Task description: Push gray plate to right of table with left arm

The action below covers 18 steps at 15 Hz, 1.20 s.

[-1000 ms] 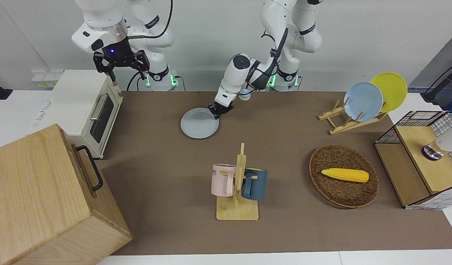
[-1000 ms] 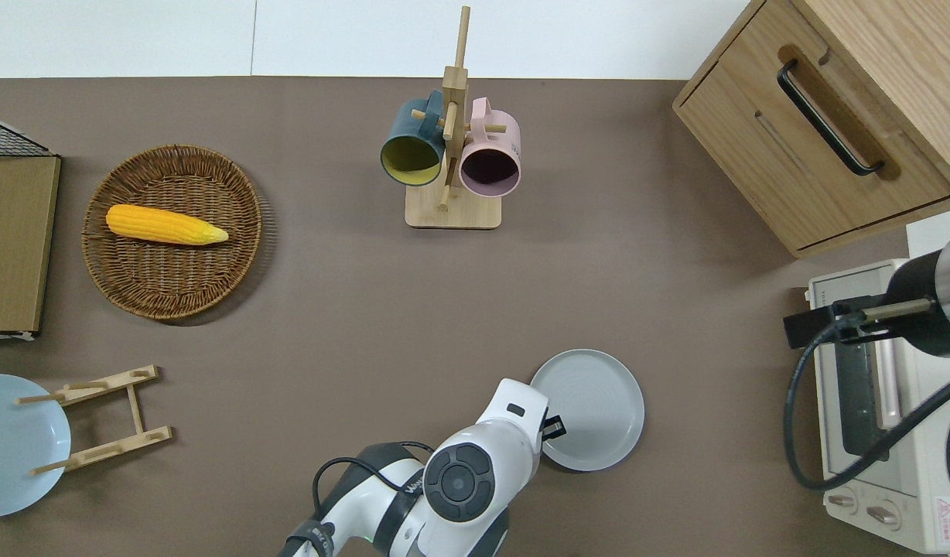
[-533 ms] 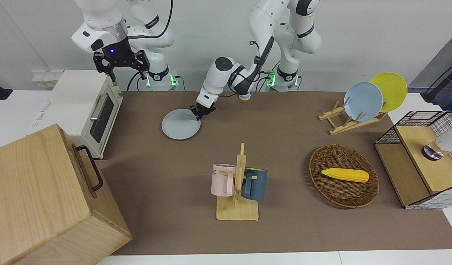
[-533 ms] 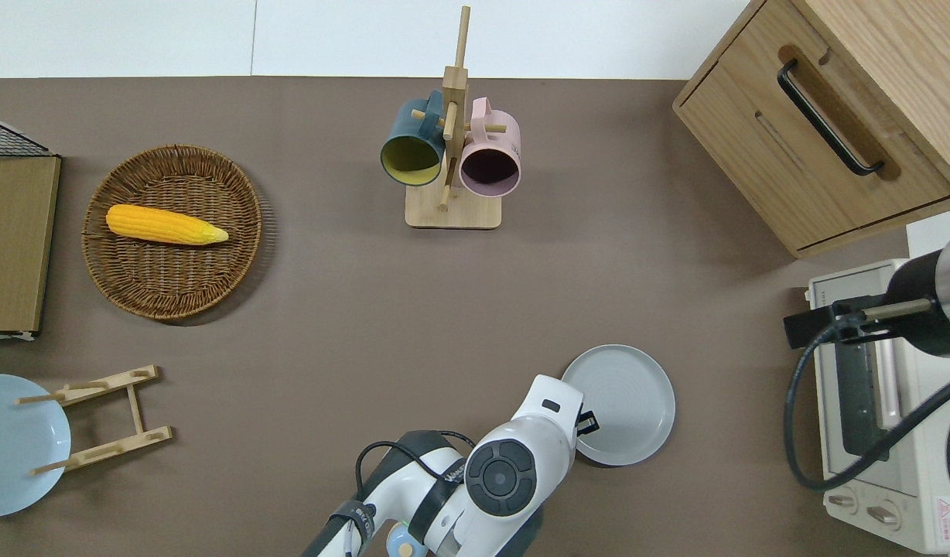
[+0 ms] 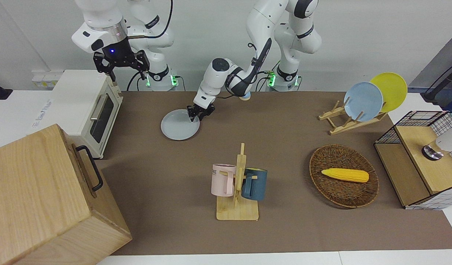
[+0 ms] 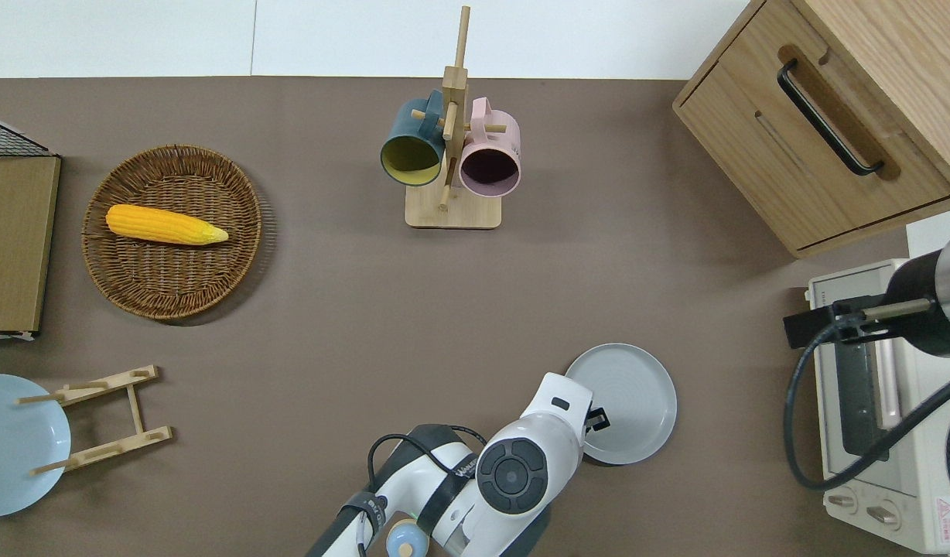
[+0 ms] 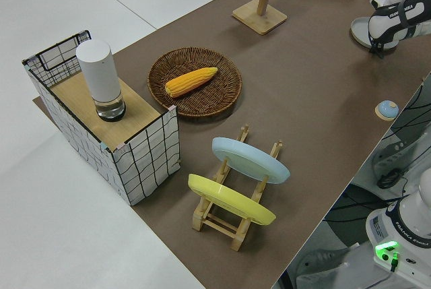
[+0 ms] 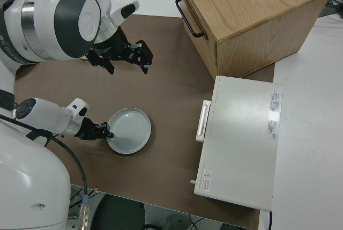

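The gray plate (image 6: 625,402) lies flat on the brown bench (image 6: 351,309), toward the right arm's end, near the white toaster oven (image 6: 877,402) and nearer the robots than the mug rack (image 6: 452,155). Over the last second it has slid from mid-bench toward that oven, then nearly stopped, so the push looks almost finished. The left gripper (image 6: 596,419) sits at the plate's rim; whether its jaws are clenched I cannot tell. The right arm is parked, jaws released. A wicker basket (image 6: 212,286) holds a corn cob (image 6: 164,225); the rack carries a pink mug (image 6: 490,158) and a blue mug (image 6: 409,151).
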Tool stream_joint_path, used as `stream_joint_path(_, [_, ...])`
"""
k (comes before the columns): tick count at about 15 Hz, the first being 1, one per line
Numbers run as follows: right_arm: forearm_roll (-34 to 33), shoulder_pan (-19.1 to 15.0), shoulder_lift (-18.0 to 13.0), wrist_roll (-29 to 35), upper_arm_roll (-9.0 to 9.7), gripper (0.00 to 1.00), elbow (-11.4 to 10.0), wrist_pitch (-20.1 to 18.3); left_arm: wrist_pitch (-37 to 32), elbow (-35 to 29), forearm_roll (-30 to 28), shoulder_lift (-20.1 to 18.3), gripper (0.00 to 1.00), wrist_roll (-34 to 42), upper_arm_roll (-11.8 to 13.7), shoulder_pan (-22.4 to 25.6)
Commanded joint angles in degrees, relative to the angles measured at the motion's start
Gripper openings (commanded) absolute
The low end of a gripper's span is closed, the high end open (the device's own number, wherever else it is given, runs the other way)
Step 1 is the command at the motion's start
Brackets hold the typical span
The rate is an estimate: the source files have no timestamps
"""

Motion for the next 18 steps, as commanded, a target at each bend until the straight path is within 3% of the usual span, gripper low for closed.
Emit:
stream_joint_path(1, [-0.6,-1.3,-0.6,-0.5,1.09,0.996,0.0,-0.8,-6.3,0.3,3.1,-1.9,0.99,-1.5,1.4,-0.6])
stream_joint_path(4, [-0.5,-1.3,-0.5,-0.5,1.09,0.996,0.0,-0.8,-14.0,0.2,5.2,-6.1,0.99,-1.1,2.9,-0.4])
stream_joint_path(10, [-0.5,-1.3,-0.5,-0.5,1.09,0.996,0.0,-0.8,-17.6,-0.8,5.1,-10.4,0.99,4.3,6.0,0.1])
stream_joint_path(14, [-0.5,-1.3,-0.5,-0.5,1.09,0.996,0.0,-0.8,-23.6,-2.7,4.3,-16.0,0.99,13.8,6.1,5.5])
stream_joint_path(18, [-0.5,-1.3,-0.5,-0.5,1.09,0.994,0.0,-0.8,-28.4,-3.2,4.4,-19.1,0.99,23.2,6.2,11.6])
